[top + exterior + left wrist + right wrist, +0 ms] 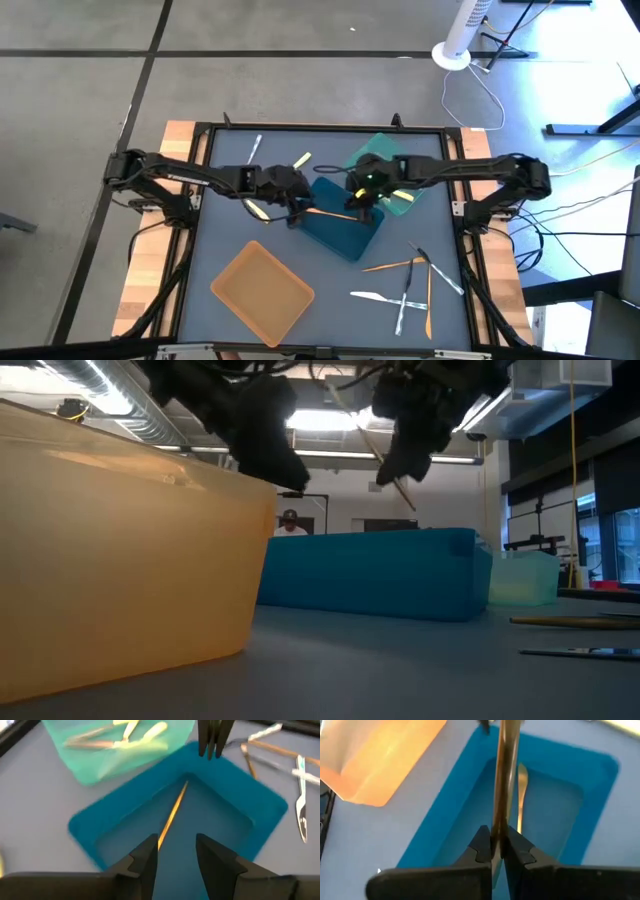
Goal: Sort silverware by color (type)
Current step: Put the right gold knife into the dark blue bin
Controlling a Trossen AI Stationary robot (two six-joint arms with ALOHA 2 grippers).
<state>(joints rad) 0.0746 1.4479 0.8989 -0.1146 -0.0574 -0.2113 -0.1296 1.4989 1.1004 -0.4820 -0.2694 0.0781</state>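
The right gripper [496,851] is clamped tight on a thin orange utensil [506,775], holding it above the blue tray [580,775] (one more orange piece [521,795] lies inside). The left gripper [176,851] hovers beside it, fingers parted, empty. Three smooth plastic trays: blue, teal [402,200], orange [262,290].

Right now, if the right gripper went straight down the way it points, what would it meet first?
Probably the blue tray floor: the right gripper, shut on an orange utensil, hangs above it, and another orange piece already lies inside. Depth is unclear.
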